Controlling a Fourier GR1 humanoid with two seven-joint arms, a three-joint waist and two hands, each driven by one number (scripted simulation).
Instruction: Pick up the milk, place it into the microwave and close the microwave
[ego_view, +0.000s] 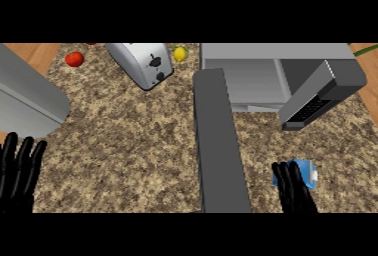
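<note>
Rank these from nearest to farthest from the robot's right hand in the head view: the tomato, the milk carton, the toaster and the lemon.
From the right hand:
1. Milk carton, touching the hand, lower right.
2. Lemon, at the back, centre.
3. Toaster, at the back, left of the lemon.
4. Tomato, back left.

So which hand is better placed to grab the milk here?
The right hand: it is already at the milk, right of the open microwave door. The left hand rests open at the far left edge.
</note>
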